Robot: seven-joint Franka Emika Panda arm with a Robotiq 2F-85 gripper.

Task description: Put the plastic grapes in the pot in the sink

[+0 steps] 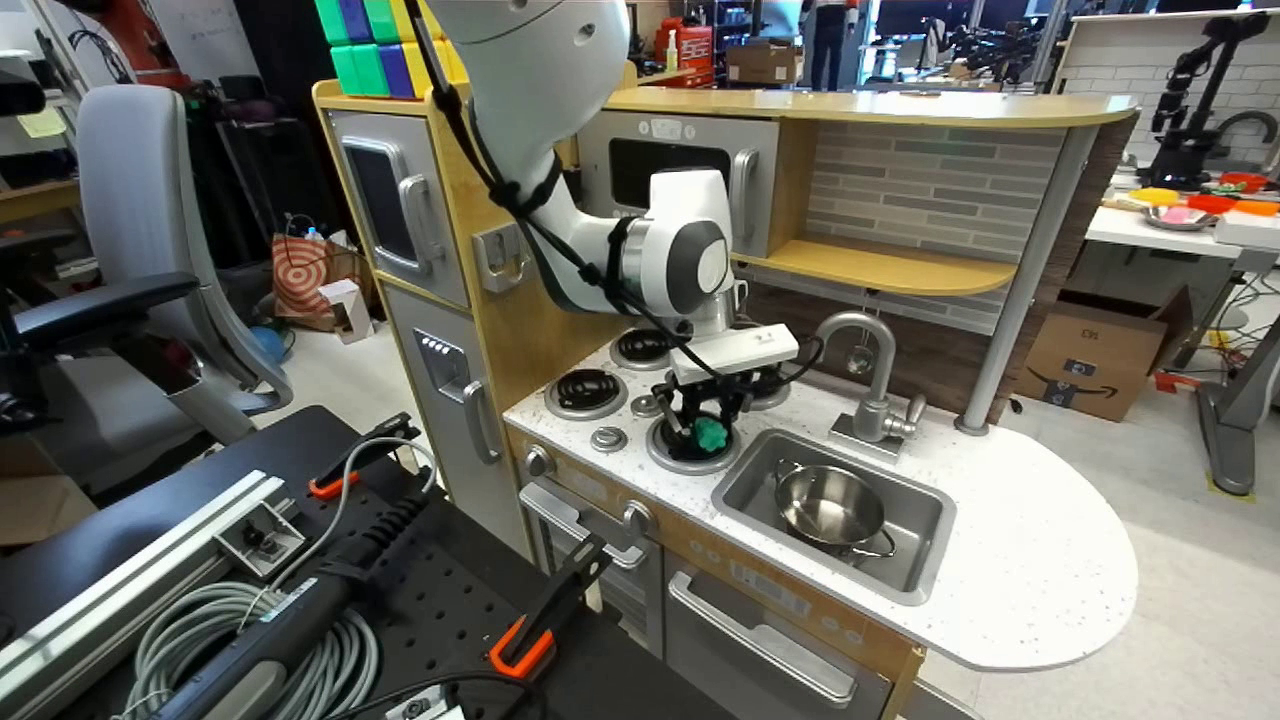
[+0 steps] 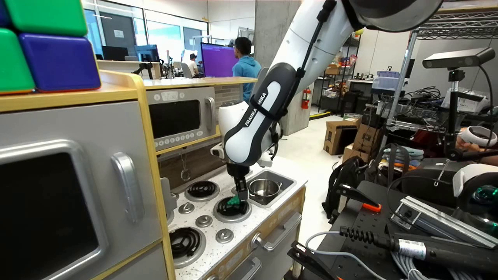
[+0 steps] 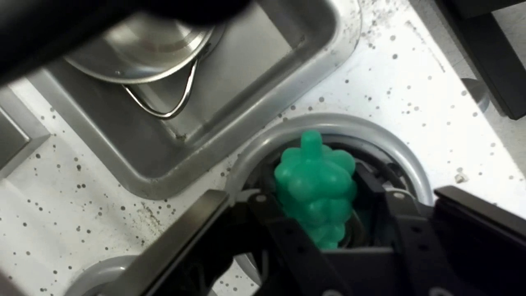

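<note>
"Looking in an exterior view, what stands at the left edge of the surface?"

"The tall toy cabinet, upright. Just beside it are two burners: the rear left burner toward the back edge, the front left burner by the front edge."

"And right of those?"

"Small dials, then the front right burner, also by the front edge. The green plastic grapes are there, over its black coil, in both exterior views. I can't tell whether they touch the coil."

"What about the hand?"

"Grasping the grapes. The wrist view has them snug between the two fingers, stem toward the top of that view. The white arm reaches down to them from the top of both exterior views."

"What's next along?"

"The sink, set into the surface just right of that burner, its near rim running beside the front edge. The pot stands upright in it, shiny metal, with two loop handles. The grapes are apart from it, on the burner's side of the sink's left rim."

"And the faucet?"

"Behind the sink, near the back edge, its spout curving over to the left. Farther right, a grey post rises from the back edge."

"And the far end?"

"A rounded right edge, white and speckled like the rest."
</note>
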